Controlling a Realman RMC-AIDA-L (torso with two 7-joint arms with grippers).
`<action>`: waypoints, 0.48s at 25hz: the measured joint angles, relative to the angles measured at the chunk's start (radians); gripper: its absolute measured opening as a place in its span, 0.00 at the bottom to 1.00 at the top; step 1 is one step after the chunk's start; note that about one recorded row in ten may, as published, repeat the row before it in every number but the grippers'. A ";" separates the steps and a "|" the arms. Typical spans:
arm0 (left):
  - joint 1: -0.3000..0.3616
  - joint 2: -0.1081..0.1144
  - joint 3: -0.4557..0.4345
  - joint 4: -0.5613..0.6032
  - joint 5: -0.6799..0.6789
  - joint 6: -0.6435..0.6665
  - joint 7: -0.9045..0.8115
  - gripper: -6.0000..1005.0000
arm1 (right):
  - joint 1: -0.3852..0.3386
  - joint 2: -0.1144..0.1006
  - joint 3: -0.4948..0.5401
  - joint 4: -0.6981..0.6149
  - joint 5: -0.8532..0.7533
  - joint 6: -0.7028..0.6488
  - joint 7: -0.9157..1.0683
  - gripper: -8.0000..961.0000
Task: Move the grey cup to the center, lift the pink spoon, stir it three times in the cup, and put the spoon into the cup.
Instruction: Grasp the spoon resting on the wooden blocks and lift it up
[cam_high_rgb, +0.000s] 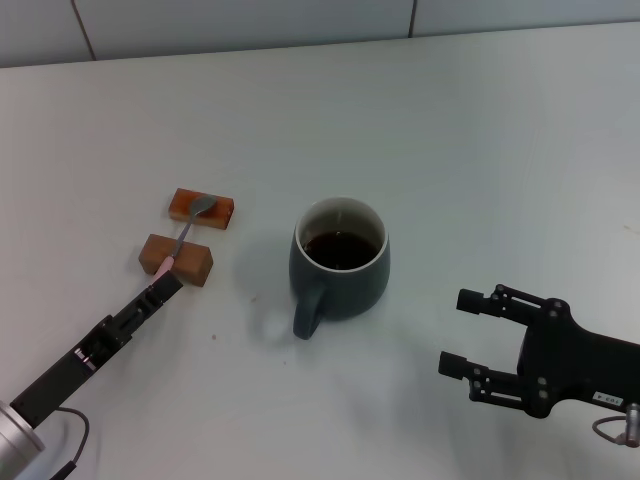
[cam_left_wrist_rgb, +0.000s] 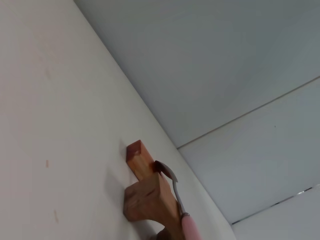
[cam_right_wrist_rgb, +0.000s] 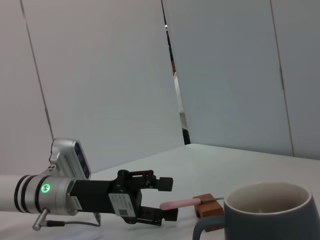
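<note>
Open black right tool (cam_high_rgb: 462, 332) beside glossy rounded grey cup (cam_high_rgb: 340, 262); left tool (cam_high_rgb: 166, 284) open around slim pink spoon (cam_high_rgb: 188, 231) handle.

Grey cup (cam_right_wrist_rgb: 267, 212) lower body cut off in right wrist view.

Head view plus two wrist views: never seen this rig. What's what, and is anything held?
It is a two-armed robot. The head view looks down from its head at the table; each of the other two pictures comes from a camera on one wrist. The grey cup, dark inside, stands mid-table. The pink spoon lies across two orange-brown blocks. The left gripper is open, its fingers either side of the handle's end. The right gripper is open and empty, to the cup's right. Nothing is held yet.
</note>
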 joint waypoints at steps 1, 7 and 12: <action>-0.002 0.000 -0.002 0.000 0.000 -0.001 0.000 0.80 | 0.000 0.000 0.000 0.000 0.000 0.000 0.000 0.81; -0.011 0.000 -0.006 0.000 -0.002 -0.010 -0.013 0.80 | 0.002 0.000 0.000 0.000 0.000 0.000 0.000 0.81; -0.022 -0.003 -0.006 -0.002 -0.002 -0.013 -0.024 0.80 | 0.004 0.000 0.000 0.000 0.000 0.000 0.000 0.81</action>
